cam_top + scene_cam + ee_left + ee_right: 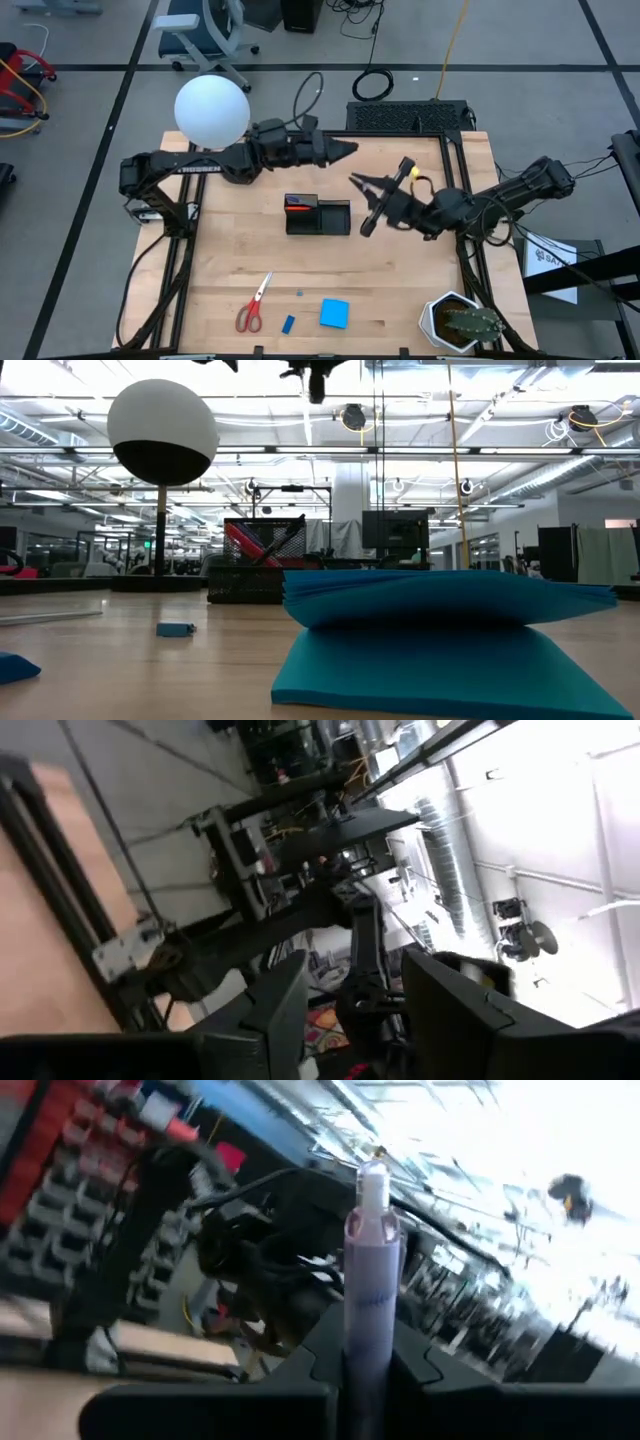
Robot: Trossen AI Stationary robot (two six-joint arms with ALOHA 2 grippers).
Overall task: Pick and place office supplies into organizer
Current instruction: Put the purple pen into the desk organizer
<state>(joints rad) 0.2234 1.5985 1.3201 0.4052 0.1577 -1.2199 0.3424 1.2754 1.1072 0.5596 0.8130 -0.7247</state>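
My right gripper (376,203) hangs in the air just right of the black organizer (318,216), shut on a purple pen (370,1270). My left gripper (346,150) is in the air past the organizer's far side, open, with nothing between its fingers (350,995). The organizer stands mid-table with a red item (297,205) in it. On the table near the front edge lie the red-handled scissors (253,304), a small blue eraser (288,324) and the blue notepad (334,313). My right gripper pinches the purple pen's barrel (366,1355) between its two fingers. The rest of the pen sticks out past the fingertips, ending in a pale clear end (373,1180). The pen is lifted clear of the table.
A lamp with a white globe (212,110) stands at the far left corner. A potted cactus (462,322) is at the near right corner. The black frame rail (452,150) runs along the table's right side. Bare wood lies between the organizer and the front items.
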